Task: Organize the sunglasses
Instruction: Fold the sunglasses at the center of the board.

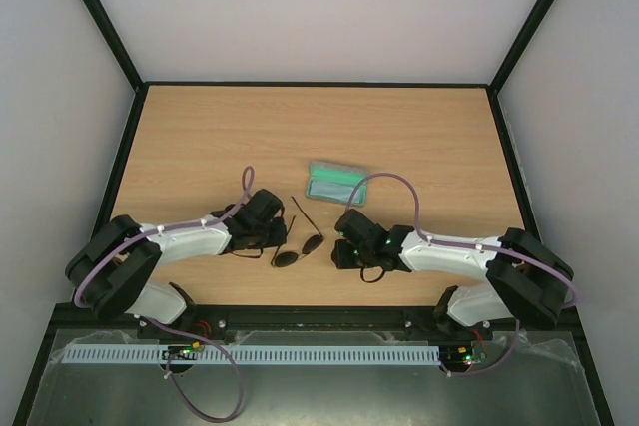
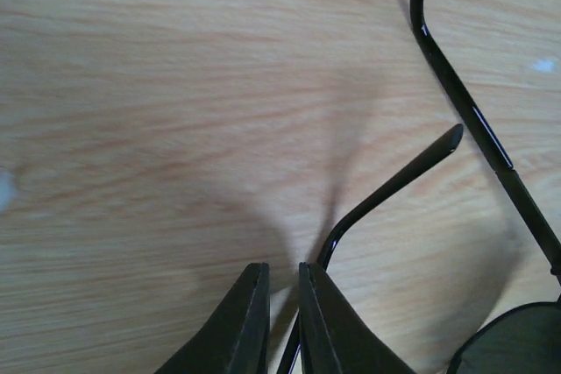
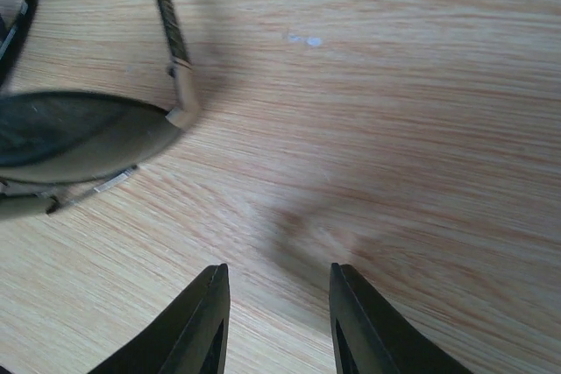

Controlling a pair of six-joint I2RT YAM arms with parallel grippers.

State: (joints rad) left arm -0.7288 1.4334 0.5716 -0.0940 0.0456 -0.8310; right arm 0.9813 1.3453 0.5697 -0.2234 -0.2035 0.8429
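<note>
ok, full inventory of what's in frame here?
sunglasses: 1, black with dark lenses, arms unfolded, near middle of the table between the two grippers
case: 1, grey with green lining, open, just beyond the sunglasses
table: 1, light wood, floor of the enclosure
enclosure walls: white panels with black frame, on three sides
cable duct: 1, white, slotted, along the near edge by the arm bases
left gripper: 1, black fingers, almost closed with a thin arm of the sunglasses in the gap
right gripper: 1, black fingers, open and empty, low over bare wood beside the sunglasses
</note>
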